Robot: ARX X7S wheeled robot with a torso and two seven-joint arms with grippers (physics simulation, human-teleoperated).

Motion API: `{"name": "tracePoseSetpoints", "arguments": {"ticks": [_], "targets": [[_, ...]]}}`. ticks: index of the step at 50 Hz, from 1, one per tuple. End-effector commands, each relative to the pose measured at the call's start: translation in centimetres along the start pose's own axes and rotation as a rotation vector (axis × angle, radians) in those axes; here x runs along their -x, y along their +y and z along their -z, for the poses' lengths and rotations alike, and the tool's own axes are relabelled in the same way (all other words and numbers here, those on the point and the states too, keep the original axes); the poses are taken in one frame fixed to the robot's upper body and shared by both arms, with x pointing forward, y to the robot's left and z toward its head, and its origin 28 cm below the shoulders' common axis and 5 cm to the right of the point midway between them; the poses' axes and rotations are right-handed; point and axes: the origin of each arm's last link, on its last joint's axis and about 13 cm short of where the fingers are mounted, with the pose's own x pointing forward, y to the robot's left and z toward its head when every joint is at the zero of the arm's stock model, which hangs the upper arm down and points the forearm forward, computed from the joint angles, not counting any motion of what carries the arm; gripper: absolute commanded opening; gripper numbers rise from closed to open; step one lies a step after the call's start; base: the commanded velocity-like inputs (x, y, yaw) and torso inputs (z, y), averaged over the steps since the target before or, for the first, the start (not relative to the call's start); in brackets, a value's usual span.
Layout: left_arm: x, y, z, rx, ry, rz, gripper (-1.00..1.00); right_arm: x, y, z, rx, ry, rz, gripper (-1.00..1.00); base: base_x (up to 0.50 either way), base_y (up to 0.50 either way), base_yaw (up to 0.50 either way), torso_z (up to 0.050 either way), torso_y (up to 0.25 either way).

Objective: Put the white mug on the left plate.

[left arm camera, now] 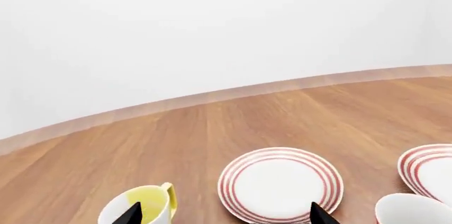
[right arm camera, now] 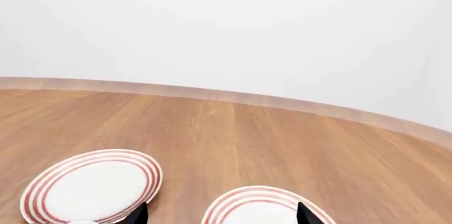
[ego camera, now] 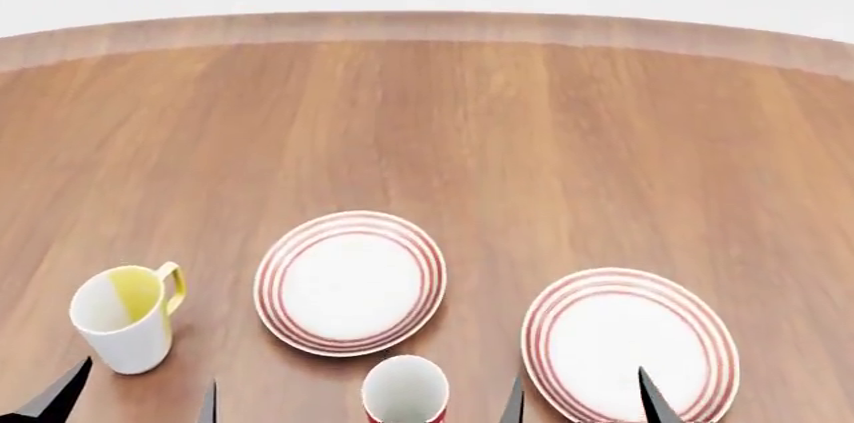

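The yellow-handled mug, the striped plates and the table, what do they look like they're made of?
The yellow-handled mug looks like glazed ceramic: smooth white wall, yellow inside and handle. The left plate and the right plate look the same, glossy white with thin red rings at the rim. The table looks like wood, brown with lengthwise grain, though this is a render.

Round wooden table [ego camera: 534, 123], two red-ringed plates side by side, left plate [ego camera: 350, 281] and right plate [ego camera: 629, 342], yellow-lined mug [ego camera: 124, 318] at far left, white-rimmed mug [ego camera: 404, 390] at near edge between the plates
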Motion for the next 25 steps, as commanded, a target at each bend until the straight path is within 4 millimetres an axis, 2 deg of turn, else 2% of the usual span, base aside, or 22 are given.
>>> {"name": "tracePoseSetpoints", "arguments": {"ticks": [1, 25], "targets": [[0.03, 0.06, 0.10, 0.005, -0.001, -0.004, 1.00, -0.09, -0.05, 0.21, 0.004, 0.001, 0.009, 1.00, 0.29, 0.00, 0.00, 0.000, 0.000], [-0.09, 0.12, 0.13, 0.015, -0.006, -0.020, 1.00, -0.03, -0.08, -0.05, -0.002, -0.007, 0.007, 1.00, 0.29, 0.00, 0.00, 0.000, 0.000]]}}
